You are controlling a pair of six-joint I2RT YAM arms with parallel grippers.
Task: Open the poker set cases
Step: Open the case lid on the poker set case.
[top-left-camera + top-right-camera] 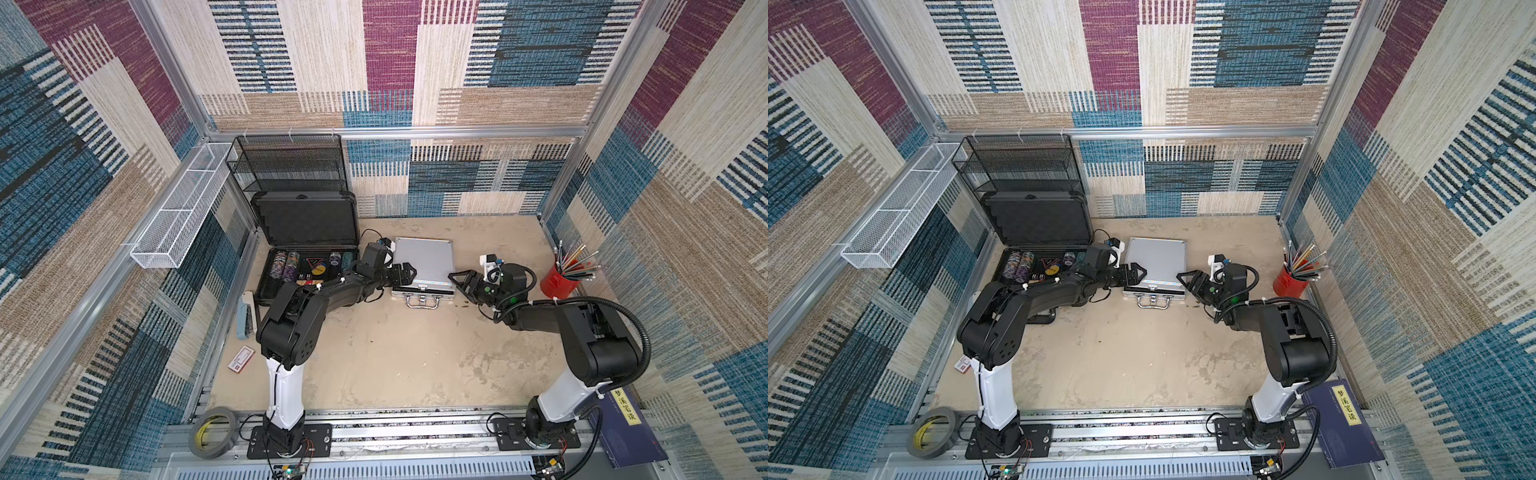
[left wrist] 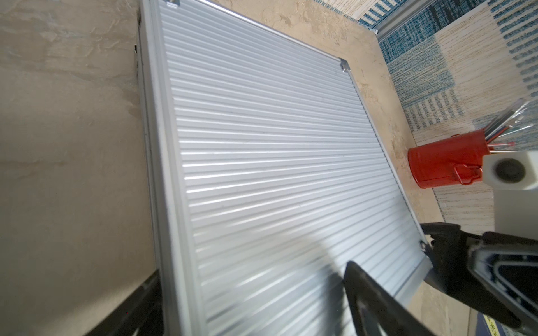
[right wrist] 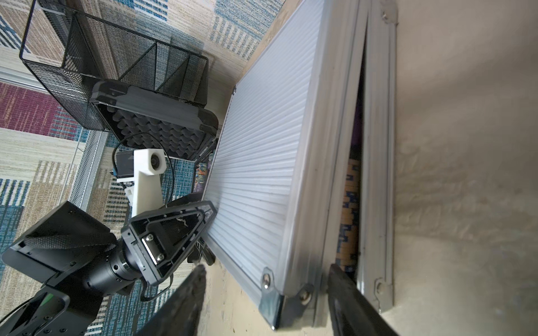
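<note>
Tabletop's (image 1: 395,353) silver case (image 3: 256,163) looks shut from above, gapped from right wrist.

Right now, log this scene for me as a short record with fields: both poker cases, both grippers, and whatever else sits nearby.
Large dark grey black-cornered case: open, lid upright in front of black wire-mesh rack, chips showing
Ribbed silver aluminium case: lid lifted only a crack, not yet swung open
Left gripper: open, over the silver case's left edge
Right gripper: open, astride the lid's near right corner, one finger at the gap
Nearby: red pencil pot
</note>
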